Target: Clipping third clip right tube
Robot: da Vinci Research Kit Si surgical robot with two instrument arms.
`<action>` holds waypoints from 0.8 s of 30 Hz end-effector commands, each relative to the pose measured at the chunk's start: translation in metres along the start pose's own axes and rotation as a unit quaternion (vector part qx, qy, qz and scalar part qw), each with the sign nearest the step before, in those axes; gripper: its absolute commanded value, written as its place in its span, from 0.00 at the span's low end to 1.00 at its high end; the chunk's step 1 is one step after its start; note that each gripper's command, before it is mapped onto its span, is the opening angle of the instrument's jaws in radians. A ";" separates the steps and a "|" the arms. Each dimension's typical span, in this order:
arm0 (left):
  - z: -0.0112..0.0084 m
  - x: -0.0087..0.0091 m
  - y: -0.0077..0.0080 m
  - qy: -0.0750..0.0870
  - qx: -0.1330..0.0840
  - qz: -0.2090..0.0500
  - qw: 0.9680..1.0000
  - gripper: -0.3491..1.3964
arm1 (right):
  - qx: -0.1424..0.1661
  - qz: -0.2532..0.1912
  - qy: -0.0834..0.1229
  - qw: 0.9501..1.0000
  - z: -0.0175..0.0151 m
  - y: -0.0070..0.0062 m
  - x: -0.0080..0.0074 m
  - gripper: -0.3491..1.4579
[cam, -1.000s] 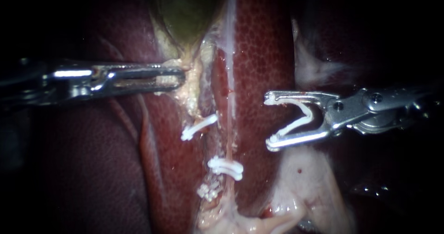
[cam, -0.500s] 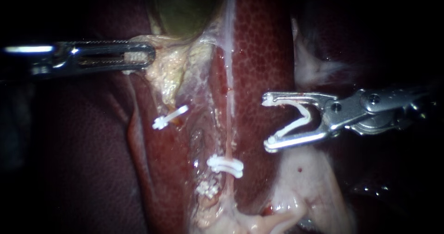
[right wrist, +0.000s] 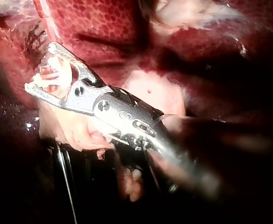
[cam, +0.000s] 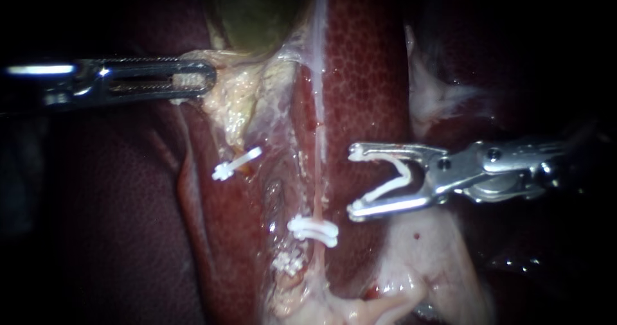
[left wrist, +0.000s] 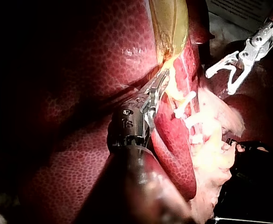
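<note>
Our right instrument (cam: 355,181) holds its jaws spread wide, an open white clip (cam: 397,178) seated against both, its mouth facing the right tube (cam: 317,171), which runs just ahead of the tips and not yet between them. A placed clip (cam: 313,230) already crosses that tube just beyond the lower jaw. Our left instrument (cam: 204,79) has its jaws closed on pale tissue (cam: 236,103) under the gallbladder (cam: 257,10), stretching it away. The risk, we judge: closing short would pinch only part of the tube or catch liver (cam: 366,74) beside it, and slipping traction from the left would slacken the target.
</note>
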 end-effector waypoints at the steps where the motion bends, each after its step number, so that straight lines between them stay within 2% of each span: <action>1: 0.0000 0.0000 0.0000 0.000 0.000 0.000 1.000 0.00 | 0.000 0.005 -0.002 1.000 0.0003 0.0002 -0.0005 0.52; 5: 0.0000 0.0001 0.0000 0.000 0.000 0.000 1.000 0.00 | 0.001 0.020 -0.009 1.000 0.0016 0.0010 -0.0027 0.52; 14: 0.0000 0.0002 -0.0001 0.000 -0.001 0.000 1.000 0.00 | -0.009 0.056 -0.009 0.998 0.0040 0.0028 -0.0062 0.52; 24: 0.0000 0.0002 -0.0001 0.000 -0.001 0.000 1.000 0.00 | -0.008 0.083 -0.008 0.997 0.0058 0.0034 -0.0072 0.52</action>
